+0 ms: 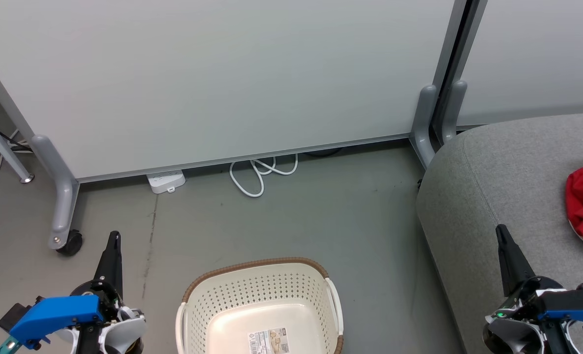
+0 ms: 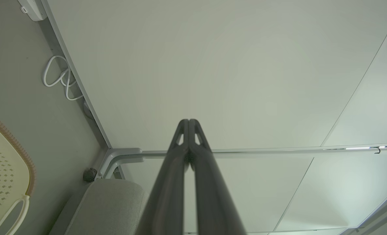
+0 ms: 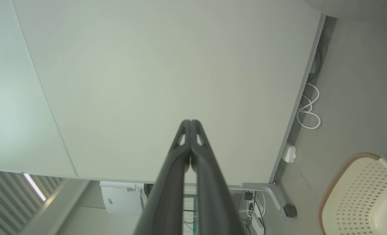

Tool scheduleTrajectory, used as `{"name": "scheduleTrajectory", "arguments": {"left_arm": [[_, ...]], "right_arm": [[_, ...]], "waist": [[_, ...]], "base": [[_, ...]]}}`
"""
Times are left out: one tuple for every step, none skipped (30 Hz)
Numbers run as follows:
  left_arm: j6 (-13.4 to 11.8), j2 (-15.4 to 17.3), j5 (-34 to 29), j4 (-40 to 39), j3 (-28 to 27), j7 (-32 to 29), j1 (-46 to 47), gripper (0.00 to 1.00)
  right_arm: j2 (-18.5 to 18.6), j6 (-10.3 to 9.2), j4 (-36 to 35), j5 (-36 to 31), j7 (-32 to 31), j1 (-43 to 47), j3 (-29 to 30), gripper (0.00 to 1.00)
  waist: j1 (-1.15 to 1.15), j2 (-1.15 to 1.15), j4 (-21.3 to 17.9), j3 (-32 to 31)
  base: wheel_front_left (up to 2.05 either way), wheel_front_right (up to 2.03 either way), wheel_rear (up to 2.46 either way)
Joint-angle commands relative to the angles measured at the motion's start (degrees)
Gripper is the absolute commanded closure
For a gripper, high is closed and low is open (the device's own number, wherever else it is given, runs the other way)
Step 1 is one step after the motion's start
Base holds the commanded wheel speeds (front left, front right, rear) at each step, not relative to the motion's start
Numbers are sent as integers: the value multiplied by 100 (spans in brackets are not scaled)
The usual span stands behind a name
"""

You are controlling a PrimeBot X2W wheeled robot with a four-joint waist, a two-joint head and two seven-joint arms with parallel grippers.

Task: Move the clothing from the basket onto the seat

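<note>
Left gripper (image 1: 115, 237) hovers over grey floor (image 1: 321, 221) beside basket (image 1: 259, 295).

Filling the upper frame: pale partition panel (image 1: 222, 78), second panel (image 1: 532, 54) at upper right. Centre frame, bare grey floor (image 1: 296, 221), lightly scuffed. Tucked under the panel's lower edge, white power strip (image 1: 167, 181) and looped white cable (image 1: 260, 172). Left of centre, grey panel leg (image 1: 61, 196) on a black caster (image 1: 71, 242). Soft, even light.
</note>
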State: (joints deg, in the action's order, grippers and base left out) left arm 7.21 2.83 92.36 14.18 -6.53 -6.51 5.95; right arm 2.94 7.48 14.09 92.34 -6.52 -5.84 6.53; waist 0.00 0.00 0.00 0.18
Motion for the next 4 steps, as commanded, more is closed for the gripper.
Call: {"name": "scheduleTrajectory", "arguments": {"left_arm": [[55, 9, 11, -21, -12, -25, 54, 100], [55, 9, 11, -21, -12, -25, 54, 100], [55, 9, 11, -21, -11, -25, 54, 100], [55, 9, 11, -21, -11, -24, 54, 100]], "right_arm": [[-12, 2, -14, 14, -24, -71, 8, 100], [-12, 2, -14, 14, -24, -71, 8, 100], [-12, 2, -14, 15, -24, -70, 8, 100], [-12, 2, -14, 14, -24, -70, 7, 100]], "waist": [[0, 0, 0, 0], [0, 0, 0, 0], [0, 0, 0, 0], [0, 0, 0, 0]], "base": [[0, 0, 0], [0, 0, 0], [0, 0, 0], [0, 0, 0]]}}
